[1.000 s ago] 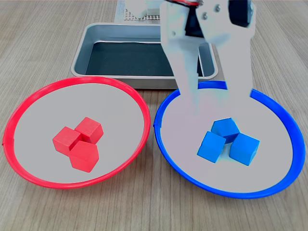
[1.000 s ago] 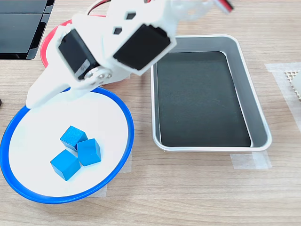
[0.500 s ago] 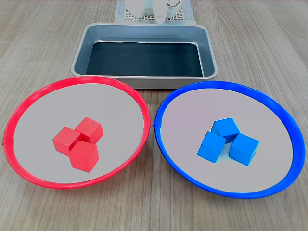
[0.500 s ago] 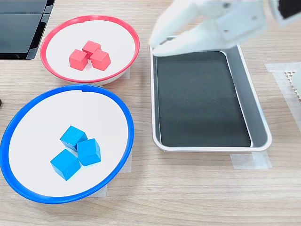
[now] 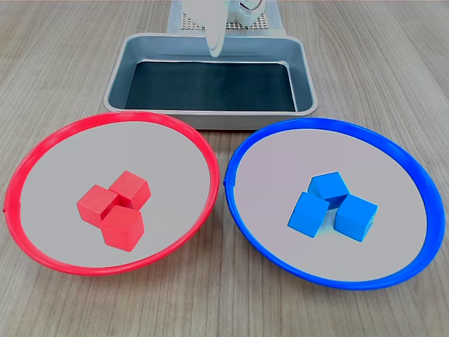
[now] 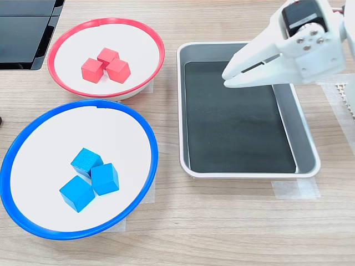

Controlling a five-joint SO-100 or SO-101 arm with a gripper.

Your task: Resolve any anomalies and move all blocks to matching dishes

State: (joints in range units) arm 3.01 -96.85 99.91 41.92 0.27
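Three red blocks point(image 5: 112, 207) point(image 6: 105, 64) lie clustered inside the red-rimmed dish point(image 5: 21, 168) point(image 6: 55, 44). Three blue blocks point(image 5: 333, 207) point(image 6: 89, 177) lie together inside the blue-rimmed dish point(image 5: 414, 168) point(image 6: 150, 138). My white gripper point(image 6: 224, 77) hangs above the far part of the silver tray, well away from both dishes, and its jaws look shut with nothing between them. In the first exterior view only the gripper's tip point(image 5: 214, 45) shows at the top edge.
An empty rectangular silver tray point(image 5: 116, 84) point(image 6: 308, 138) with a black base stands behind the dishes. A white perforated mat point(image 5: 189, 21) lies beyond it. A black flat object point(image 6: 22, 27) sits at the second exterior view's top left.
The arm has pulled back from over the blue-rimmed dish to above the tray. The blocks in both dishes have not moved.
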